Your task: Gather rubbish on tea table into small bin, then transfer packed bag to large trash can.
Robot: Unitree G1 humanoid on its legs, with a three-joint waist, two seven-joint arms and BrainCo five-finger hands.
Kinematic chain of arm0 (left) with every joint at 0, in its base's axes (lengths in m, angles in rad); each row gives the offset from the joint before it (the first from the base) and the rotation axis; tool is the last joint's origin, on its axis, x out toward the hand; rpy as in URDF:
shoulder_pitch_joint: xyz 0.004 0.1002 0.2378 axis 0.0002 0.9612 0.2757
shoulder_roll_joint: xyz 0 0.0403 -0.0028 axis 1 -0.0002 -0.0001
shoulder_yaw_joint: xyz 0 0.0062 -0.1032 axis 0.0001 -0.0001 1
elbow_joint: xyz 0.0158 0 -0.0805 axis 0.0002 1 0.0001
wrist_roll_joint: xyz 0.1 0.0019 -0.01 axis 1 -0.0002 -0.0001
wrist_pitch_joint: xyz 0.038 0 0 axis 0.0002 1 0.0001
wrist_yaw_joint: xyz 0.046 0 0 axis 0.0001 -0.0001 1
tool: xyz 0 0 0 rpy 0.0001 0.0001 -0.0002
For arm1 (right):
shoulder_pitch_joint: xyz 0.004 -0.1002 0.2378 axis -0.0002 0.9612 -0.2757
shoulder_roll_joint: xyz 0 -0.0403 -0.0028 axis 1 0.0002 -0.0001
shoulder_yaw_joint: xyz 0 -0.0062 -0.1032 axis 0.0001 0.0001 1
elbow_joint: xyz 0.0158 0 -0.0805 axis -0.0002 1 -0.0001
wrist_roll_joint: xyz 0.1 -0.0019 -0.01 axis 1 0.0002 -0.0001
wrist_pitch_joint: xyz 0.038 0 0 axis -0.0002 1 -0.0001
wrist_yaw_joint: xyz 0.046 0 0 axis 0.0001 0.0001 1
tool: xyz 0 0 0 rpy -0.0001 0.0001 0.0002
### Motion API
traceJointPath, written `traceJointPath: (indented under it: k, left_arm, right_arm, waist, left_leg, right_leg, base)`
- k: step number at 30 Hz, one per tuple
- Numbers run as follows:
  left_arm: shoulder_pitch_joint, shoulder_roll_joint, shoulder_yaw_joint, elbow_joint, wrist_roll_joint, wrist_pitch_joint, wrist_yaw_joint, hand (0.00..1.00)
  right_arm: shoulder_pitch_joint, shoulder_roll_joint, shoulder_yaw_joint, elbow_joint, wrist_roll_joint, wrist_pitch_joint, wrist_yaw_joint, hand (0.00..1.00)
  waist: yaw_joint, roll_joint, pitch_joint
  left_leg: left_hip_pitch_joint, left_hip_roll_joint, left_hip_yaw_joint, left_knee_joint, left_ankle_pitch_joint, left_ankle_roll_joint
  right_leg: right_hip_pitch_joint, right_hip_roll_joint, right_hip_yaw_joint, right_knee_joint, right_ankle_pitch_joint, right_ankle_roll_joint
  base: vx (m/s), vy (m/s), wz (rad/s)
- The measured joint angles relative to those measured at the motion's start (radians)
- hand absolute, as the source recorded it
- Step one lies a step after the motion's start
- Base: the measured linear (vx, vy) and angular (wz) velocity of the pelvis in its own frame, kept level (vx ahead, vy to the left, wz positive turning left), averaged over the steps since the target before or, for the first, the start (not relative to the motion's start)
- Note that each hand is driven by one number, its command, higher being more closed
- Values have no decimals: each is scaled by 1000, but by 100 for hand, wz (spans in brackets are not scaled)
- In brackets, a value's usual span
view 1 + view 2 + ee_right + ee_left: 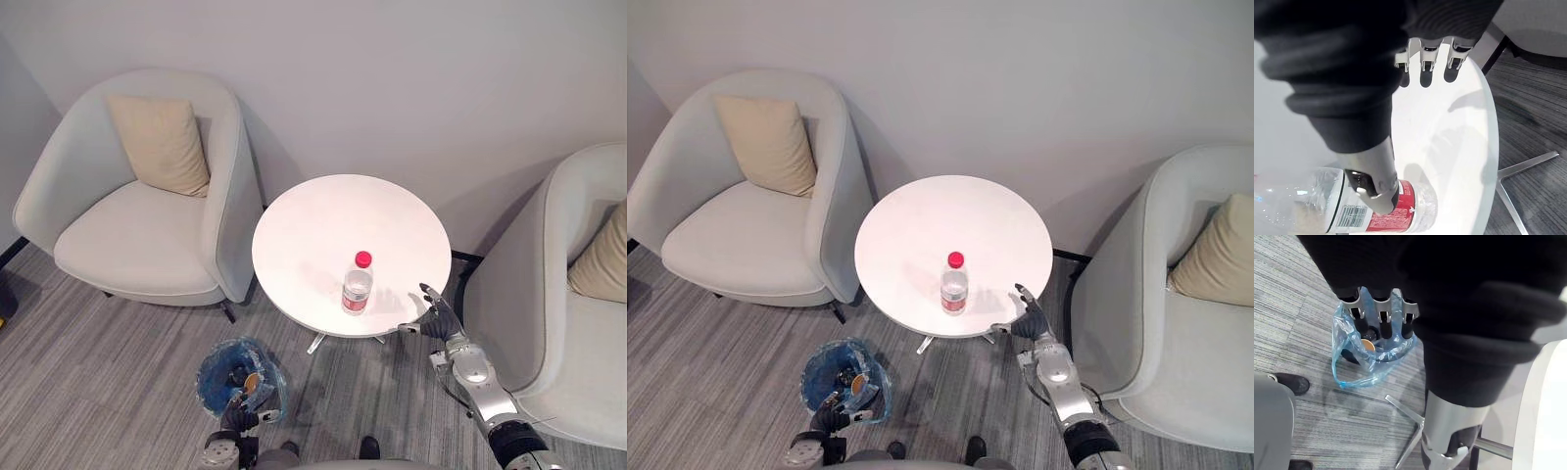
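Observation:
A clear plastic bottle (358,284) with a red cap and red label stands upright on the round white tea table (323,215), near its front edge. My right hand (438,315) is open at the table's rim, just right of the bottle. In the right wrist view its fingers (1425,61) are straight over the tabletop and its thumb (1374,171) sits close to the bottle (1405,215). On the floor in front of the table, the small bin (235,372) is lined with a blue bag and holds something orange (1368,346). My left hand (238,416) hovers open at its near rim.
A pale armchair (137,225) with a beige cushion (162,142) stands left of the table. A second armchair (558,294) with a cushion (600,259) is close to my right arm. The table's metal foot (1405,431) spreads over the grey carpet beside the bin.

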Motion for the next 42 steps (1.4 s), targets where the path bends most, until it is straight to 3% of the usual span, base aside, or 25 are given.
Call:
traceJointPath:
  k: [10, 17, 19, 26, 27, 34, 42]
  left_arm:
    - [28, -3, 0, -1, -4, -19, 1, 0]
    - [3, -20, 1, -43, -27, -41, 6, 0]
    - [-9, -23, 0, -46, -37, -44, 7, 0]
    - [-36, -33, 1, -49, -60, -53, 9, 0]
    - [-38, -35, 1, -49, -65, -58, 9, 0]
    - [-61, -40, 0, -52, -66, -67, 26, 0]
    - [-61, -41, -1, -60, -83, -66, 27, 0]
  right_arm:
    - [-87, -26, 77, 0, -1, -1, -3, 0]
    - [-248, -24, 103, 14, 0, 0, -28, 0]
    - [-271, -21, 103, 19, 1, 0, -40, 0]
    - [-379, -18, 101, 68, 23, 0, -78, 0]
    - [-391, -17, 101, 86, 26, 0, -91, 100]
    - [-477, -18, 92, 125, 82, 0, -120, 100]
    - [-491, -16, 89, 128, 123, 0, -134, 100]
  waist:
    - [12, 7, 8]
    - [36, 35, 113]
    - [56, 39, 127]
    - [78, 53, 179]
    - [79, 55, 184]
    - [80, 60, 227]
    - [80, 62, 232]
  left_leg:
    - [-41, -17, -27, -1, 18, 4]
    - [-115, -32, -65, 18, 45, 3]
    - [-124, -32, -68, 23, 45, 2]
    - [-183, -42, -90, 54, 49, 0]
    - [-190, -44, -93, 54, 52, 0]
    - [-219, -47, -99, 52, 68, -2]
    - [-236, -47, -99, 52, 74, -3]
  right_leg:
    - [-27, -15, -23, -5, 11, 3]
    - [-79, -26, -59, 7, 27, 5]
    - [-85, -25, -64, 11, 27, 5]
    - [-131, -32, -82, 33, 26, 6]
    - [-138, -34, -84, 37, 26, 6]
    - [-172, -39, -96, 57, 26, 6]
    - [-191, -40, -98, 65, 26, 6]
  base:
    - [-19, 12, 8]
    - [-63, 16, 16]
    - [-34, 3, 8]
    - [-46, 12, 9]
    - [-40, 14, 7]
    - [-27, 4, 5]
    - [-2, -1, 0]
